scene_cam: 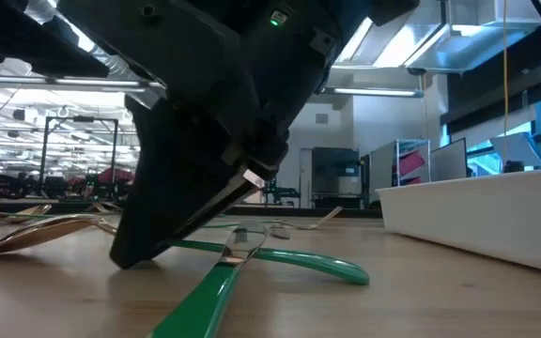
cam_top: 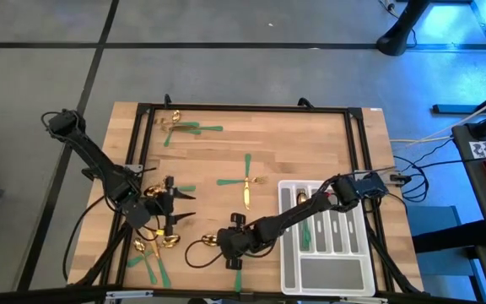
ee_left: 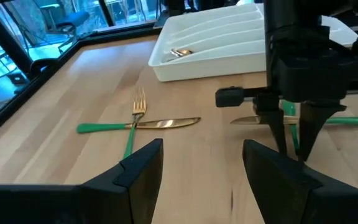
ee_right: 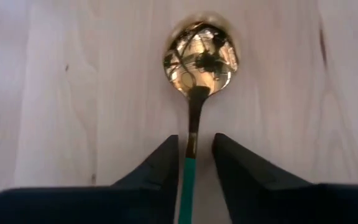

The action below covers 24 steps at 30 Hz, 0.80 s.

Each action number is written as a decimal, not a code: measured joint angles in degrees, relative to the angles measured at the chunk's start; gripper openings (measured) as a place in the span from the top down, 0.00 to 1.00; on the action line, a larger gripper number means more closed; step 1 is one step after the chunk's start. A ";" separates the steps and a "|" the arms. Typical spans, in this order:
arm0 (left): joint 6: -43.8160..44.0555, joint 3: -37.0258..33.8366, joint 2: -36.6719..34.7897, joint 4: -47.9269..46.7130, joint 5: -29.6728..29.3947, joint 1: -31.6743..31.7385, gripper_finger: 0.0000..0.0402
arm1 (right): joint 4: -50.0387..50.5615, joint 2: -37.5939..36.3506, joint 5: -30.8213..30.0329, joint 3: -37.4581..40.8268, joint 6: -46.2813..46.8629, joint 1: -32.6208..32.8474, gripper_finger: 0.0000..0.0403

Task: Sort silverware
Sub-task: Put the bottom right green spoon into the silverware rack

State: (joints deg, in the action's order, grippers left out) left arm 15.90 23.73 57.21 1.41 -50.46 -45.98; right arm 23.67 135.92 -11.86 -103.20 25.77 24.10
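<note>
One spoon is the piece in play: gold bowl, slim green handle, flat on the wooden table near its front edge, left of the divided tray. Long axis runs straight out along the right gripper's line of sight, bowl ahead, handle back between the two fingertips. Fingers stand on either side of the neck where gold meets green, a thin gap visible on each side; jaws narrowed but not yet clamped on the spoon. Low view shows the gripper down at table level.

Judgement: the grip is across the handle, square to the long axis, so closing should pinch the neck cleanly; risk is a thin handle slipping or rolling under the pads.

Right arm is clearly nearer. Left gripper waits with jaws spread wide, holding nothing, over the front-left of the table beside a cluster of spoons. A crossed fork and knife lie mid-table; more pieces at the far left.
</note>
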 joint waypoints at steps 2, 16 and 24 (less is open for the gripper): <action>-0.01 0.00 0.00 -0.14 -0.01 -0.01 0.47 | 0.09 0.00 0.20 0.00 0.08 -0.27 0.86; -2.95 0.00 1.67 -0.54 -14.79 -6.70 0.47 | -7.03 -1.48 -1.75 1.11 -8.34 -6.18 0.98; -4.63 0.00 1.49 -0.86 -20.06 -9.68 0.47 | -7.78 -5.64 -7.85 1.03 -12.87 -7.66 0.96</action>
State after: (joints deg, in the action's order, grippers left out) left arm 11.27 23.73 58.70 0.54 -70.52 -55.65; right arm 15.89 130.28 -19.71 -102.17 12.90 16.45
